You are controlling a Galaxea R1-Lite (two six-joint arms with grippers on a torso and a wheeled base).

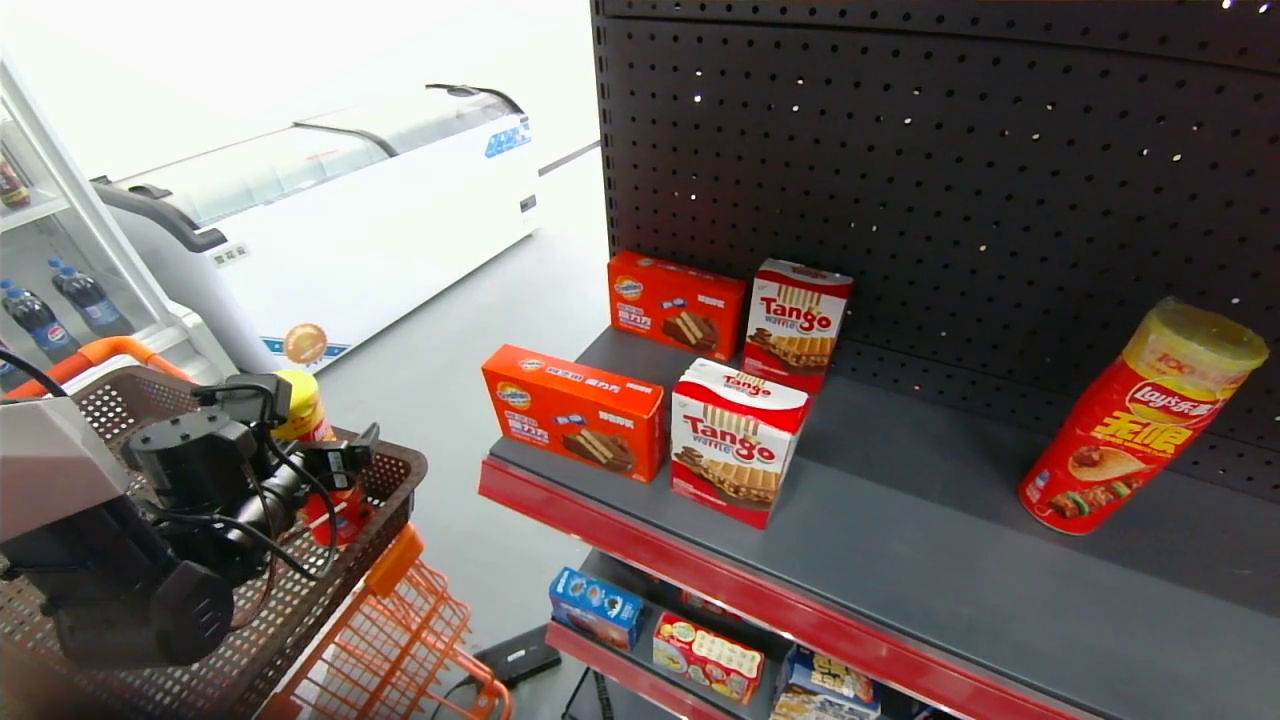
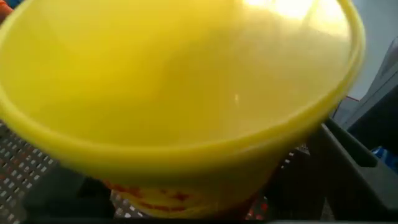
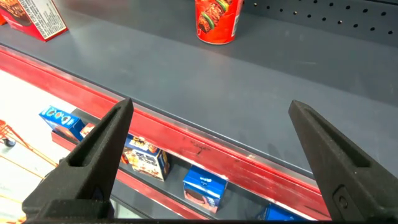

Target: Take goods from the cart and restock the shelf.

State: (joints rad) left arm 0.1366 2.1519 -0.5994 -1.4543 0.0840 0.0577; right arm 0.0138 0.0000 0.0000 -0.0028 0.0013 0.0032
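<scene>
**Left gripper at the can in the cart; grip unconfirmed**

The left gripper (image 1: 340, 480) is down inside the cart (image 1: 405, 462), right at the yellow-lidded chip can (image 1: 298, 398). In the left wrist view the can's lid sits immediately in front of the camera. Whether the fingers are closed on the can cannot be told.

The right gripper (image 3: 210, 106) hangs above the shelf's front edge with its jaws wide apart and nothing in them.

Assessment: the pick-up step is in hand and no transfer has started. The shelf (image 1: 900, 520) has bare deck between the wafer boxes (image 1: 740, 440) and a matching can (image 1: 1140, 420) that stands upright.

The next move calls for a secure grip on the can's body and a lift straight up, clear of the cart rim. The can should then be carried across to that bare stretch and set down upright.
</scene>
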